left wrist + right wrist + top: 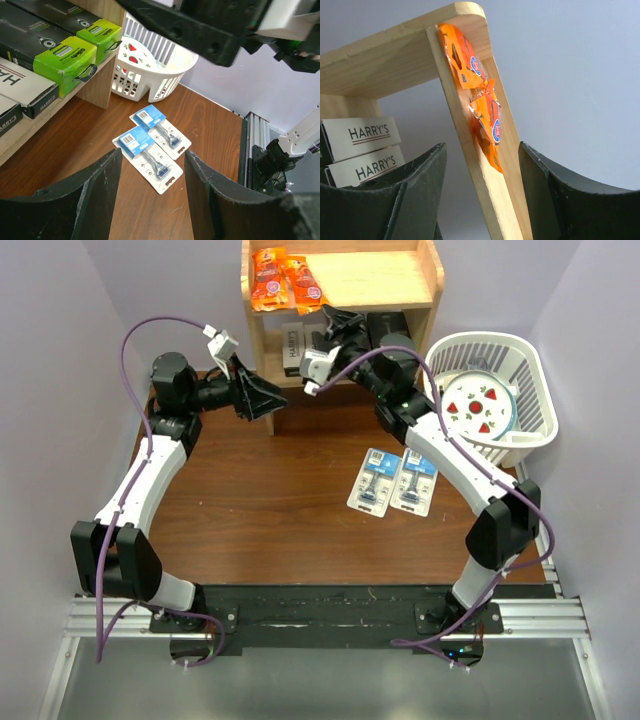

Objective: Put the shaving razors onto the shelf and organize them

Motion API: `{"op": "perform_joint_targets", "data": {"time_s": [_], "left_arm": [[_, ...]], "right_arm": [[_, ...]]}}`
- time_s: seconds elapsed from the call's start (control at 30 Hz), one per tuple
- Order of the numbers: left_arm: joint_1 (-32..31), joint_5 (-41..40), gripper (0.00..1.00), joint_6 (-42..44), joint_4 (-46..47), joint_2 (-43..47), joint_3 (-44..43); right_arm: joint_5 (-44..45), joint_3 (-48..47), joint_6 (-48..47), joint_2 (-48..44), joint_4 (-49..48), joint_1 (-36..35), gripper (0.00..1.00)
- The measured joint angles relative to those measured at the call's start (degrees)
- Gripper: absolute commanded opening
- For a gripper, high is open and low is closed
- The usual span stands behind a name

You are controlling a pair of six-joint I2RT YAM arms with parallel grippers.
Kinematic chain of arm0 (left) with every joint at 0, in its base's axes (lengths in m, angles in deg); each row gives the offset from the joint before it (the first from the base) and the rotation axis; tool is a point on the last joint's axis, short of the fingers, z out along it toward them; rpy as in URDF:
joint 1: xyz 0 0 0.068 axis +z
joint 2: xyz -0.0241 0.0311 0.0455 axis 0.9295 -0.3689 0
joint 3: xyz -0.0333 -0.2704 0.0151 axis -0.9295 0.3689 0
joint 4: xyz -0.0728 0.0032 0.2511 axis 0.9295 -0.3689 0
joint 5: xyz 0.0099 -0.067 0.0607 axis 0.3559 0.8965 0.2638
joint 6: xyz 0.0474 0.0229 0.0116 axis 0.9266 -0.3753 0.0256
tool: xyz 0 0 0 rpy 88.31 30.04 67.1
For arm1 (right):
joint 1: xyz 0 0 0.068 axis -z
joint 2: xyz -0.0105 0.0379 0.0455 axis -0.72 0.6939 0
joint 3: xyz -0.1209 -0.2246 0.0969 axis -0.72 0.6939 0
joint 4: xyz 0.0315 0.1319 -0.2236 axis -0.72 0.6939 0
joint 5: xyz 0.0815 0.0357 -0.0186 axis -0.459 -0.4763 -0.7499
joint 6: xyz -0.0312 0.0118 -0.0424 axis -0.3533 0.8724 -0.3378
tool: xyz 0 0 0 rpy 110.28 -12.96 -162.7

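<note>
Two flat blister razor cards lie side by side on the brown table, and also show in the left wrist view. On the lower board of the wooden shelf lie two HARRY'S boxes and two black boxes with lime-green ends. My left gripper is open and empty, held above the table left of the cards. My right gripper is open and empty at the shelf's front, level with the top board.
Two orange snack packets lie on the shelf's top board at its left. A white slatted basket holding a strawberry-patterned plate stands right of the shelf, close to the right arm.
</note>
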Motion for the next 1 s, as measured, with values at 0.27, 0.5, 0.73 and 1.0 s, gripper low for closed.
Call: {"op": "perform_joint_targets", "data": {"time_s": [0.27,0.5,0.73,1.0], "left_arm": [[0.09,0.07,0.57,-0.98,1.46,-0.07,0.02],[0.11,0.15,0.57,-1.97,2.95,-0.09,0.02],[0.15,0.15,0.57,-2.91,3.50,-0.31,0.04],[0.81,0.13,0.57,-2.93,3.98,-0.31,0.76]], "right_arm": [[1.55,-4.74,-1.07,5.68,1.25,0.00,0.48],[2.40,-7.34,-1.95,6.67,1.60,0.00,0.40],[2.47,-10.99,-3.41,8.28,1.57,0.00,0.26],[2.43,-15.67,-5.05,12.92,3.72,-0.22,0.15]]}}
